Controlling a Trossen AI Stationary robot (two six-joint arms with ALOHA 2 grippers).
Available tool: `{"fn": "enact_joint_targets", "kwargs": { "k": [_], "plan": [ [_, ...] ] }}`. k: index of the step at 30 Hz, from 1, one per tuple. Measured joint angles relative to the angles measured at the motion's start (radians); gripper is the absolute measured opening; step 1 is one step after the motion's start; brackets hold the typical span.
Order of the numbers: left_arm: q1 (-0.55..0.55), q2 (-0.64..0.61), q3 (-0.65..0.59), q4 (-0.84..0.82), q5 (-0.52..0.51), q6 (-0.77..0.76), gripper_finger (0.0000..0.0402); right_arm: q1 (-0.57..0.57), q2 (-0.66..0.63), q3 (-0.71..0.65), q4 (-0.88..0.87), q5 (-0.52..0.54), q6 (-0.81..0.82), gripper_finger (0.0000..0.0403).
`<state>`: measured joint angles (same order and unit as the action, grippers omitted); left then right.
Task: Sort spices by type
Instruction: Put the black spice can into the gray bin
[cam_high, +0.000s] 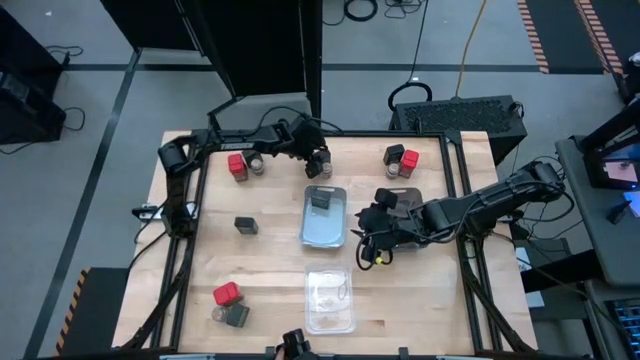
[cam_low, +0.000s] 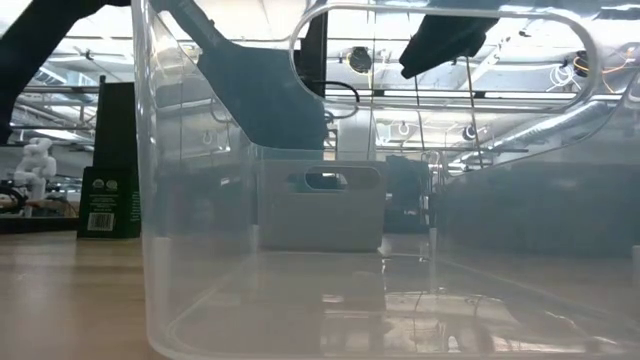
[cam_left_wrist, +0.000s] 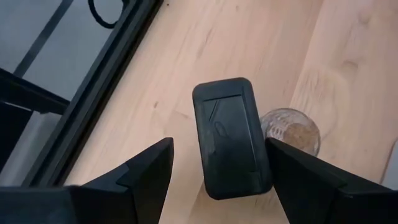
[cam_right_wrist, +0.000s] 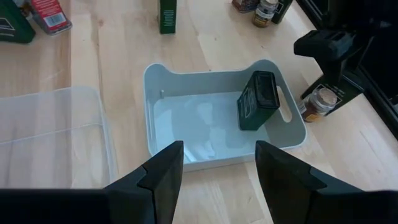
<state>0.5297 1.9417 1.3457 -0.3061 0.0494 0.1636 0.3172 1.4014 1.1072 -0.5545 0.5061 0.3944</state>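
Left pincer (cam_left_wrist: 214, 171) hangs apart, empty, straddling a dark block (cam_left_wrist: 231, 137) upright on the desk by a round jar (cam_left_wrist: 292, 132) — right pincer (cam_right_wrist: 217, 168), also apart, sits farther off over the tray (cam_right_wrist: 161, 99).

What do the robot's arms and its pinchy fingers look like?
Both arms are dark, almost black, built from jointed segments. The left arm and right arm each have thin black cables running along them. Each ends in a two-finger gripper. The left gripper and right gripper have chunky black fingers with angled, wedge-shaped tips and a matte finish. A small yellow spot shows at the right gripper.
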Motion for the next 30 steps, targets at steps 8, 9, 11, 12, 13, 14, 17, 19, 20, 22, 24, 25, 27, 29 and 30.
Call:
{"fn": "enact_joint_targets", "kwargs": {
  "k": [8, 9, 11, 12, 13, 14, 17, 19, 20, 22, 24, 25, 27, 29, 30],
  "plan": [
    [0.004, 0.015, 0.0, 0.0, -0.003, 0.013, 0.0257, 0.0, 0.0, 0.0, -0.001, 0.0, 0.006, 0.0185],
    [0.005, 0.015, 0.0, 0.0, -0.004, 0.021, 0.0257, 0.0, 0.0, 0.0, -0.001, 0.0, 0.006, 0.0185],
    [0.005, 0.015, 0.0, -0.002, -0.006, 0.027, 0.0252, 0.0, 0.0, 0.0, -0.001, 0.0, 0.006, 0.0185],
    [0.005, 0.015, 0.0, -0.002, -0.009, 0.027, 0.0246, 0.0, 0.0, 0.0, -0.001, 0.0, 0.006, 0.0185],
    [0.005, 0.015, 0.0, -0.001, -0.016, 0.028, 0.0239, 0.0, 0.0, 0.0, -0.001, 0.0, 0.006, 0.0185],
    [0.005, 0.015, 0.0, -0.001, -0.021, 0.028, 0.0229, 0.0, 0.0, 0.0, -0.001, 0.0, 0.006, 0.0185],
    [0.005, 0.015, 0.0, 0.0, -0.024, 0.029, 0.0196, 0.0, 0.0, 0.0, -0.001, 0.0, 0.006, 0.0185],
    [0.005, 0.015, 0.0, 0.001, -0.024, 0.029, 0.0174, 0.0, 0.0, 0.0, -0.001, 0.0, 0.007, 0.0185],
    [0.005, 0.015, 0.0, 0.001, -0.024, 0.029, 0.0163, 0.0, 0.0, 0.0, -0.001, 0.0, 0.01, 0.0185],
    [0.005, 0.015, 0.0, 0.002, -0.024, 0.03, 0.0148, 0.0, 0.0, 0.0, -0.001, 0.0, 0.013, 0.0185],
    [0.005, 0.015, 0.0, 0.003, -0.024, 0.034, 0.0141, 0.0, 0.0, 0.0, -0.001, 0.0, 0.013, 0.0185],
    [0.005, 0.015, 0.0, 0.003, -0.024, 0.035, 0.014, 0.0, 0.0, 0.0, -0.001, 0.0, 0.014, 0.0185],
    [0.005, 0.015, 0.0, 0.004, -0.024, 0.035, 0.014, 0.0, 0.0, 0.0, -0.001, 0.0, 0.014, 0.0185],
    [0.005, 0.012, -0.001, 0.004, -0.026, 0.038, 0.014, 0.0, 0.0, 0.0, -0.001, 0.0, 0.013, 0.0185],
    [0.005, 0.009, -0.001, 0.005, -0.027, 0.047, 0.014, 0.0, 0.0, 0.0, -0.001, 0.0, 0.014, 0.0185]
  ]
}}
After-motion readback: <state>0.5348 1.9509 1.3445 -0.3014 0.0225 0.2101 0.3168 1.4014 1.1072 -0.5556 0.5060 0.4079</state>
